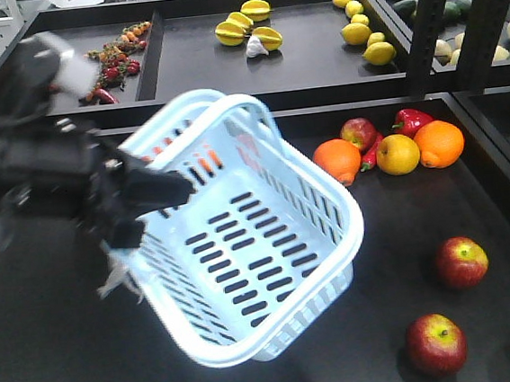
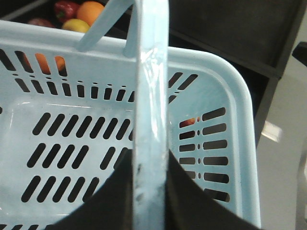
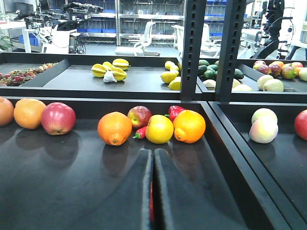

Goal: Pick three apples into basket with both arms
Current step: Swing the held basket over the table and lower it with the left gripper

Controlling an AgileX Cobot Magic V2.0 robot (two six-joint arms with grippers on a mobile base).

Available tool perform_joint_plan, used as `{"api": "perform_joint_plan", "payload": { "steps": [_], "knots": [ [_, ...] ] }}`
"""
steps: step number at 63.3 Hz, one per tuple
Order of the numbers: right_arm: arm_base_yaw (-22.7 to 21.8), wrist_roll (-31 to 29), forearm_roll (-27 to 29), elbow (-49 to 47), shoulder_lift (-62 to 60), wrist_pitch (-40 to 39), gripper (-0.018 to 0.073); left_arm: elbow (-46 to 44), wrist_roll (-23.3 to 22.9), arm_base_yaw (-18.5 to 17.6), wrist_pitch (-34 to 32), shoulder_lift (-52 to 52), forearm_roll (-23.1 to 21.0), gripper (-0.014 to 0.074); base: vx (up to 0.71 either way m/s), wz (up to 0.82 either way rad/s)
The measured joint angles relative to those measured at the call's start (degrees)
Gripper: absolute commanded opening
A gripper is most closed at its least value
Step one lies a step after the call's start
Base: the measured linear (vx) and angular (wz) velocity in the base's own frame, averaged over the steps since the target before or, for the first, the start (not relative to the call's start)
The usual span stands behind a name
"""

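Your left end effector (image 1: 175, 188) is clamped on the hoop handle (image 2: 151, 120) of the basket (image 1: 283, 197), which is held tilted and empty over the desk (image 1: 65, 372). You cannot tell whether its low corner touches the desk. The three apples (image 1: 461, 261) lie on the desk at about four to five o'clock from the basket, well apart from it. Your right end effector (image 3: 153, 160) has its fingers pressed together and faces the oranges (image 3: 114, 128) at twelve o'clock, not the apples. To do this step well, I'd judge you should level the basket, mouth up, and bring it near the apples. Then part the right fingers and approach the nearest apple from above.
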Motion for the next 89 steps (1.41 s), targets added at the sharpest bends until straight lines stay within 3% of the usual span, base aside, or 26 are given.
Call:
{"api": "perform_joint_plan", "payload": {
  "steps": [14,31,56,89],
  "knots": [
    [0.0,0.0,0.0,0.0,0.0,0.0,-0.0005,-21.8,2.1,0.0,15.7,21.1,3.6,-0.0006,0.0,0.0],
    [0.0,0.0,0.0,0.0,0.0,0.0,-0.0005,-40.6,2.2,0.0,16.9,38.3,5.6,0.0009,0.0,0.0],
    [0.0,0.0,0.0,0.0,0.0,0.0,-0.0005,-42.0,2.0,0.0,17.7,40.7,9.0,0.0025,0.0,0.0],
    [0.0,0.0,0.0,0.0,0.0,0.0,-0.0005,-42.0,2.0,-1.2,17.6,42.6,9.4,0.0063,0.0,0.0]
  ]
}}
